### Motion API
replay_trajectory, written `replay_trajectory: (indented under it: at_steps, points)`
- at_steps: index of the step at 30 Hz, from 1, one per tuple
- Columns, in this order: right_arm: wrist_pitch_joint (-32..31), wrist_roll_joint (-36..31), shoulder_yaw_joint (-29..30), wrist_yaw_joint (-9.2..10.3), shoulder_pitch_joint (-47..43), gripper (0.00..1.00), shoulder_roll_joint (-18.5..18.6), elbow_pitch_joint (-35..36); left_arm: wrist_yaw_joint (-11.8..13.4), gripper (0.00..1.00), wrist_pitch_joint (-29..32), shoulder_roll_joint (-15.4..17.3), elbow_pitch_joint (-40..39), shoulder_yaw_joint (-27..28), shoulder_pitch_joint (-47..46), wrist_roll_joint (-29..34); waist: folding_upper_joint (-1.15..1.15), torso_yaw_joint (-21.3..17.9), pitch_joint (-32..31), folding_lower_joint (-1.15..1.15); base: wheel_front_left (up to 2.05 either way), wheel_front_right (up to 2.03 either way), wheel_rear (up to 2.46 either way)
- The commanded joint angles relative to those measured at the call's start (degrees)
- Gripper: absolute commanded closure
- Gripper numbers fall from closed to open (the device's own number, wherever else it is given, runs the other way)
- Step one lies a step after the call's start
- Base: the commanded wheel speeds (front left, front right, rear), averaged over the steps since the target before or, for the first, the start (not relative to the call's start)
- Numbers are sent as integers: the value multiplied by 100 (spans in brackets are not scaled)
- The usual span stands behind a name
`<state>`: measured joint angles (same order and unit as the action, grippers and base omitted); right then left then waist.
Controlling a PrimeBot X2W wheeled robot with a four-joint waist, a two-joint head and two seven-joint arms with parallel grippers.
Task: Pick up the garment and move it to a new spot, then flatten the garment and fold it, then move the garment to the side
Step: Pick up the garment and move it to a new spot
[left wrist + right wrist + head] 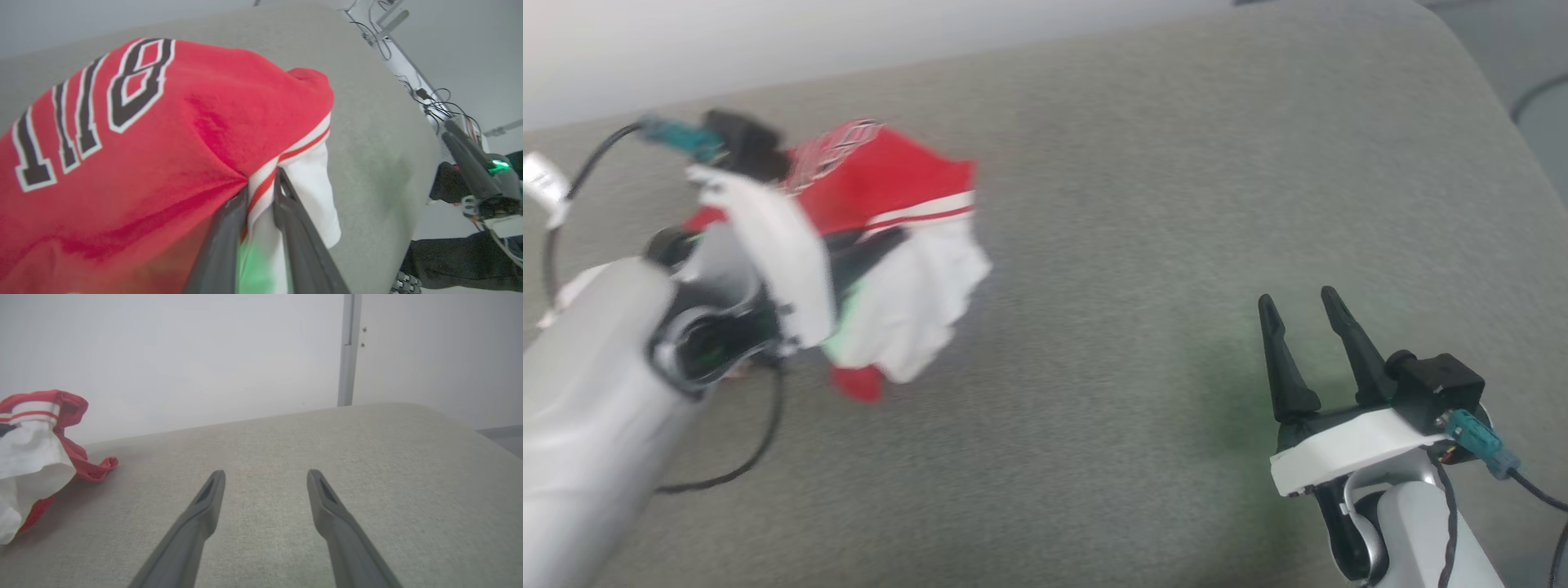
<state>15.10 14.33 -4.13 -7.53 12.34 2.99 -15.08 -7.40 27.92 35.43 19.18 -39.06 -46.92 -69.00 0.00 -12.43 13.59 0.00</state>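
Listing left to right.

1. Left arm (596, 392): pale forearm, with a black cable (760, 457) looped beneath it.
2. Left gripper (261, 179): two dark fingers pressed on the shirt's white-and-red striped edge, cloth pinched between them.
3. Shirt (882, 184): red, with a white sleeve and black white-edged numerals. It hung bunched from the left gripper over the left part of the grey cushion (1143, 204). Whether its lowest folds touched the cushion could not be told through the blur.
4. Cushion: bare across its middle.
5. Right gripper (1294, 298): fingers spread wide, nothing between them, low over the cushion and well apart from the shirt.

Risks, as judged:
- The pinch took only a narrow strip of the edge, so the cloth could slip out during the carry.
- The dangling sleeve could drag on the cushion, so the shirt might land crumpled and be harder to flatten.
- The loose cable hung near the cloth and could snag it.
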Motion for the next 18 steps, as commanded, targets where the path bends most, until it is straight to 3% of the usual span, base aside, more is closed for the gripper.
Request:
replay_trajectory:
  at_steps: [1,8,13,18]
  points:
    - [7,37,-14,8,48,0,-12,15,4,100,33,-104,-48,-4,-143,-70,0,-202,98,0,0,0,0]
    - [7,356,-38,8,67,0,-13,23,92,100,235,-999,109,-306,-671,-6,0,-776,334,0,0,0,0]
    - [6,603,-143,8,109,0,-13,32,63,100,352,-1538,964,-663,-981,174,0,-1252,513,0,0,0,0]
    - [7,867,-248,8,190,0,-14,60,29,100,274,-1865,1905,-887,-1227,391,0,-1753,759,0,0,0,0]
